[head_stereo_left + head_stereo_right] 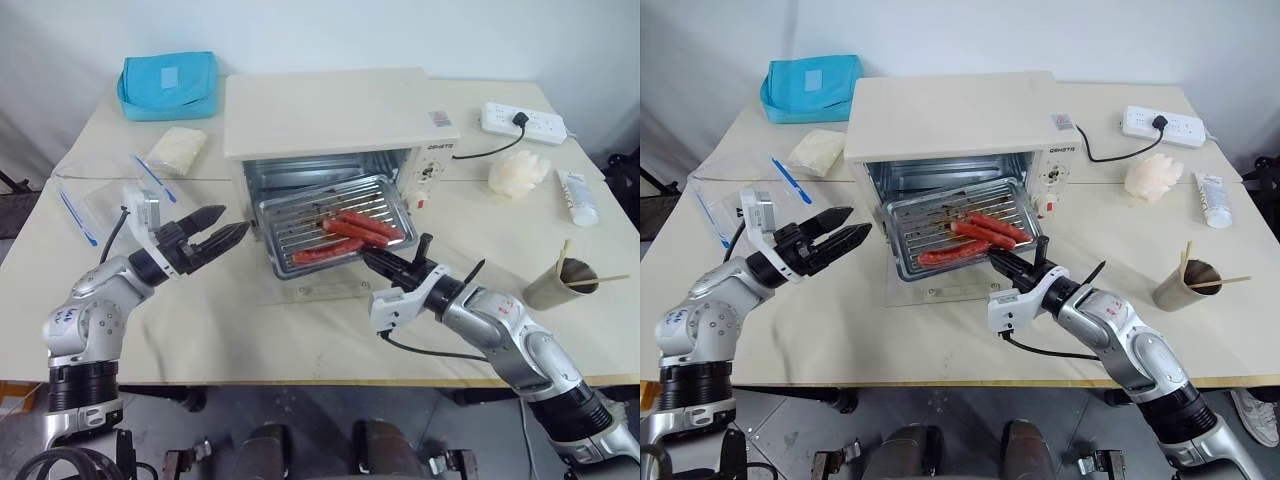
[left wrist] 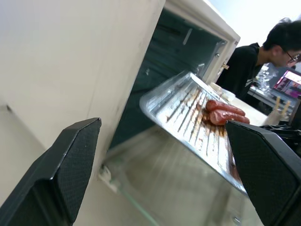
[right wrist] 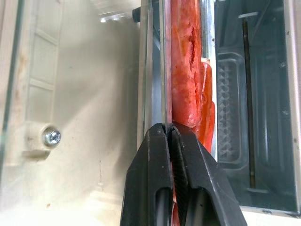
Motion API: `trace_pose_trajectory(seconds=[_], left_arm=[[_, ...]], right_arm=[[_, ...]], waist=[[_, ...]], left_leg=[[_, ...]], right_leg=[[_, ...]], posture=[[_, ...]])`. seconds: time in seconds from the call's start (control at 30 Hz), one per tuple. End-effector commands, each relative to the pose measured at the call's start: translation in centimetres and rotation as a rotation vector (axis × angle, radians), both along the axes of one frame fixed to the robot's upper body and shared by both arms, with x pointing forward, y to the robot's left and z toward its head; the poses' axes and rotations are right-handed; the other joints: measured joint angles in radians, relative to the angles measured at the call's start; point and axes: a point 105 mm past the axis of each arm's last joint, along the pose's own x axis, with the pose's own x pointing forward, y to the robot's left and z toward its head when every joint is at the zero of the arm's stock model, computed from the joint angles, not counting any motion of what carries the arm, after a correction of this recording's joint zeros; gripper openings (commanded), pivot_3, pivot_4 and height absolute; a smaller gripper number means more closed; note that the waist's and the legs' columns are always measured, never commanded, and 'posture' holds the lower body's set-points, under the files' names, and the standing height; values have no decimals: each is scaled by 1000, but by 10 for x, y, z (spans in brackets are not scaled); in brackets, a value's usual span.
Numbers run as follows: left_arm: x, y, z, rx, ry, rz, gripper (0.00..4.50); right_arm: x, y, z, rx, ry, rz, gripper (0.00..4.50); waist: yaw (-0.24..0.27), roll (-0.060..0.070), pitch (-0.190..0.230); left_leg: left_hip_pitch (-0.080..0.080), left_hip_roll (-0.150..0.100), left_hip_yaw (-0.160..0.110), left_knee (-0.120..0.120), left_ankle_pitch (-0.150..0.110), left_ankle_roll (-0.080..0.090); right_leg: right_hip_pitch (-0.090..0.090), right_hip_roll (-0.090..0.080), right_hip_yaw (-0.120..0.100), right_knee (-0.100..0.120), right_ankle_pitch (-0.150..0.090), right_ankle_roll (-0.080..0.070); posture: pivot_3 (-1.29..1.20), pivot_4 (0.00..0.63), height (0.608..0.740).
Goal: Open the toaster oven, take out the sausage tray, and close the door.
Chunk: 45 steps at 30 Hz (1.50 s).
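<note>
We see the toaster oven (image 1: 340,125) standing in the middle of the table (image 1: 250,330), its glass door (image 1: 940,285) dropped flat onto the tabletop in front of the open cavity. The sausage tray (image 1: 335,222) is drawn partway out, its back still inside the oven and its front hanging over the lowered door, tilted slightly, with red sausages (image 1: 350,235) lying across its ribbed bottom. The right gripper (image 1: 372,258) has its black fingers pinched together on the tray's front rim, near the right corner; in the right wrist view the two fingers (image 3: 188,165) meet on the thin metal edge, with a sausage just past them. The left gripper (image 1: 215,238) hovers to the left of the oven with its fingers spread wide apart and nothing between them, pointing toward the tray. Behind the oven on the left lies a blue pouch (image 1: 168,85), and at the right rear a white power strip (image 1: 523,122). A paper cup (image 1: 558,283) stands near the right edge.
</note>
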Motion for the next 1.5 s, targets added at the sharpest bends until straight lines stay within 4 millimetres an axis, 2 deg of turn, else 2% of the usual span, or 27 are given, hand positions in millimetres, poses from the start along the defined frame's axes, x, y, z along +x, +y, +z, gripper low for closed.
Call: trace_pose_trajectory(seconds=[0.03,0.2,0.33,0.47,0.6,0.77,0.93,1.0,1.03,1.17,1.37,1.5], left_arm=[[-11,-2,15,-57,39,-43,4500],[-18,-16,3,-124,298,-136,4500],[-22,-24,-12,-151,421,-185,4500],[-23,-30,-20,-209,479,-210,4500],[-23,-38,-26,-229,526,-234,3620],[-24,-43,-29,-243,569,-256,2052],[-25,-46,-28,-360,606,-267,469],[-28,-47,-30,-384,627,-271,36],[-30,-48,-32,-393,641,-272,36],[-35,-45,-34,-477,691,-286,0],[-36,-27,-29,-609,720,-214,0],[-47,-22,-26,-653,735,-218,0]], right_arm=[[-12,2,18,28,-71,46,48],[-19,9,19,23,-65,101,48],[-24,13,13,-17,-35,151,48],[-27,18,18,-27,-52,193,48],[-29,20,15,-40,-37,213,0],[-29,23,15,-40,-37,224,0],[-35,26,9,-43,22,269,0],[-38,25,7,-34,64,288,0],[-40,25,7,-18,98,303,0],[-40,18,9,25,185,307,1060],[-32,-7,20,30,198,272,3087],[-30,-24,23,51,210,250,4464]], waist=[[0,0,0],[-1,0,0],[-1,0,0],[-1,0,0],[0,0,0],[0,0,0],[0,0,0],[0,0,0],[-1,0,0],[-1,0,0],[1,-1,0],[0,-1,0]], left_leg=[[0,0,0,0,0,0],[0,0,0,0,0,0],[0,0,0,0,0,0],[1,0,0,0,0,0],[1,0,0,0,0,0],[1,0,0,0,0,0],[1,0,0,0,0,0],[1,0,0,0,0,0],[2,0,0,1,0,0],[2,0,-1,0,0,0],[3,0,-1,1,0,0],[4,0,-2,1,0,0]], right_leg=[[0,0,0,0,0,0],[0,0,0,0,0,0],[0,0,0,0,0,0],[0,0,0,0,0,0],[1,0,0,0,0,0],[1,0,0,0,0,0],[1,0,1,0,0,0],[1,0,0,0,0,0],[1,0,0,0,0,0],[2,0,0,0,0,0],[3,-1,1,0,0,0],[4,-2,1,0,0,0]], posture=[[0,150,740],[0,150,740],[0,150,740],[0,150,740],[0,150,740],[0,150,740],[0,150,740],[0,150,740],[0,150,740],[0,150,740],[0,150,740],[0,150,740]])
